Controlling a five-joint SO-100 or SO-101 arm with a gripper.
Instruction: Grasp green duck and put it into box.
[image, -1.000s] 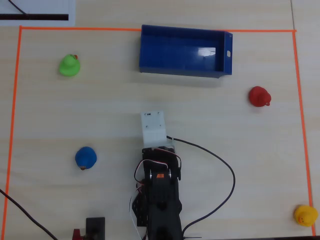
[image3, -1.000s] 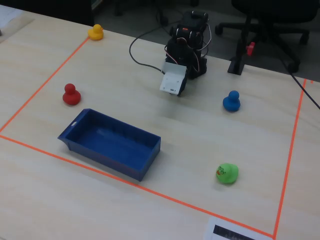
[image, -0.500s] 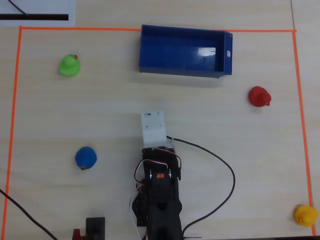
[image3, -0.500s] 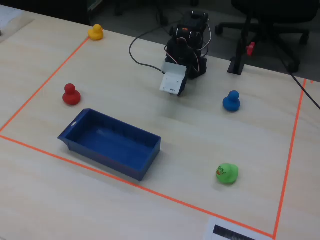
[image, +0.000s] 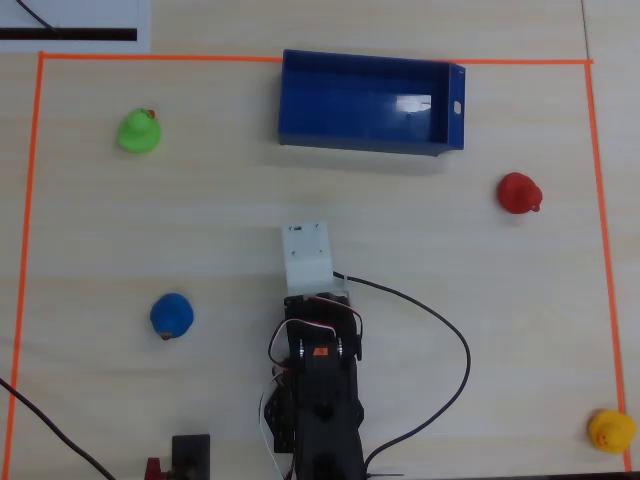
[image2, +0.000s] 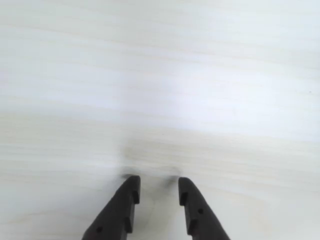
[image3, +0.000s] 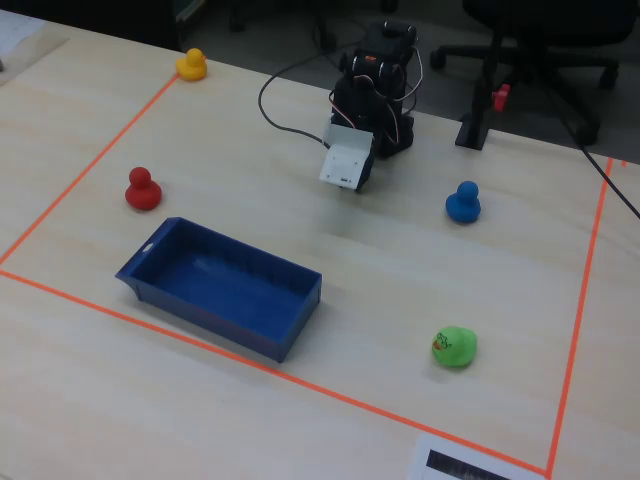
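Resting mid-table, gripper (image2: 157, 186) jaws slightly apart, empty — best lift and swing toward the duck (image: 139, 131), well apart, opening wider before descending.

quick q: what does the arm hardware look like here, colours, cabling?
Arm is black, with a white boxy wrist housing. Red, white and black wires loop over the joints; a black cable trails across the table. Gripper has matte black tapered jaws with small screw holes.

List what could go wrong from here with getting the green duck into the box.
1. The pincer is over bare table, far from the green duck; a long reach may end off-centre.
2. The round duck could slip from the fingers.
3. The box has low walls; a careless release could bounce out.
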